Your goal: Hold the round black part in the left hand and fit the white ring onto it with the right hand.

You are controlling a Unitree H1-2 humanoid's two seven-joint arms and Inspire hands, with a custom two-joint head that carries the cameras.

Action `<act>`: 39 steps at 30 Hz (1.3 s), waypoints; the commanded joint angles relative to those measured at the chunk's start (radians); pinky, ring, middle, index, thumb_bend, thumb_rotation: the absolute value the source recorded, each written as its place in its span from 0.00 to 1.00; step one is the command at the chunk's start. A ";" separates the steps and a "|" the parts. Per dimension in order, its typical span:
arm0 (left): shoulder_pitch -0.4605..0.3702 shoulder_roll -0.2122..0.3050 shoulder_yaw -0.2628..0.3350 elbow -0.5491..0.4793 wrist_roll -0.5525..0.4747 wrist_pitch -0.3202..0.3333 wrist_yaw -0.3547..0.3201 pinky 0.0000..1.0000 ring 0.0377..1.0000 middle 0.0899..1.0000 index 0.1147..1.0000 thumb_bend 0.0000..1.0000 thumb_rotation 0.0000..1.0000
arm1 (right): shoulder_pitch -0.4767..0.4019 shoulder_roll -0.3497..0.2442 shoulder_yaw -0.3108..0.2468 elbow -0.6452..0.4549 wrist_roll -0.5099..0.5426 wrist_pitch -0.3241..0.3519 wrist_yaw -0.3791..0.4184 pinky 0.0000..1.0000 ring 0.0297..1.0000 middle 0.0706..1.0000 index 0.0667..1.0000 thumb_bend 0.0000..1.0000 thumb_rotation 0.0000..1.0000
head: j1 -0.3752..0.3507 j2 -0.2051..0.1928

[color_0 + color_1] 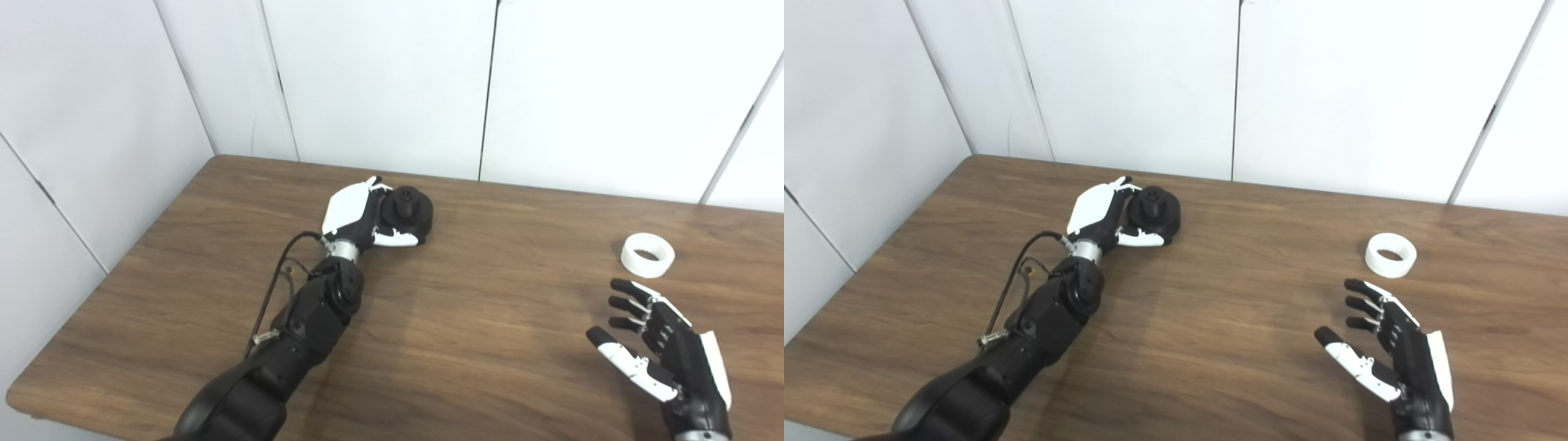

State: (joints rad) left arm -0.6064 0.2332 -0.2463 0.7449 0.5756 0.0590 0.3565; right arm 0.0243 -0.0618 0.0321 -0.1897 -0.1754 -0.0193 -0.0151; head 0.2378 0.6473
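Left hand [361, 217] grips the round black part [407, 211] near the desk's [465, 318] far edge; right hand [664, 343], fingers partly open, sits near the white ring [647, 255].

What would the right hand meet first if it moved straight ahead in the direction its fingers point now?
Probably the white ring. The right hand is partly open, apart from the ring, and its fingers point up and slightly left toward it. Nothing lies between them on the table, though height above the table is unclear.

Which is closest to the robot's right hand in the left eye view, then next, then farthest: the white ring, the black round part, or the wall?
1. white ring, just beyond the right hand.
2. black round part, across the table in the left hand.
3. wall, behind the table.
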 commanded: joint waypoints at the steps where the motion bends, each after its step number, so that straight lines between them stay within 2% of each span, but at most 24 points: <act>1: -0.005 0.004 -0.009 -0.032 0.005 0.009 -0.017 0.90 0.94 0.94 0.58 0.83 0.37 | -0.011 0.002 0.000 -0.038 -0.007 -0.026 -0.007 0.66 0.76 0.81 0.73 0.76 0.37 | 0.001 0.001; 9: 0.046 -0.006 -0.008 -0.098 -0.012 0.014 -0.051 0.90 0.96 0.95 0.57 0.83 0.33 | -0.018 0.001 0.000 -0.032 -0.008 -0.027 -0.006 0.67 0.76 0.81 0.73 0.76 0.37 | 0.000 0.001; 14: 0.095 -0.008 -0.027 -0.170 -0.013 0.015 -0.089 0.92 0.95 0.94 0.57 0.81 0.33 | -0.024 0.002 0.001 -0.029 -0.005 -0.026 -0.004 0.68 0.77 0.82 0.72 0.76 0.38 | -0.001 -0.001; 19: 0.146 -0.009 -0.042 -0.238 0.000 0.021 -0.104 0.87 0.95 0.94 0.58 0.82 0.35 | -0.031 0.001 0.003 -0.029 -0.015 -0.024 -0.006 0.67 0.76 0.81 0.72 0.75 0.36 | -0.009 -0.001; 30: 0.269 -0.006 -0.066 -0.467 0.020 0.060 -0.176 0.92 0.97 0.96 0.60 0.80 0.36 | -0.037 0.006 0.004 -0.045 -0.002 0.005 0.000 0.67 0.77 0.82 0.72 0.75 0.34 | -0.022 0.006; 39: 0.371 -0.007 -0.081 -0.635 0.038 0.064 -0.233 0.94 0.97 0.96 0.58 0.81 0.31 | -0.039 0.013 0.011 -0.066 -0.017 0.030 -0.005 0.68 0.77 0.82 0.71 0.75 0.36 | -0.046 0.011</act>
State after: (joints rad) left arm -0.2444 0.2146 -0.3173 0.1457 0.5826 0.1153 0.1464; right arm 0.0140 -0.0588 0.0391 -0.2113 -0.1850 0.0229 -0.0150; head 0.1917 0.6581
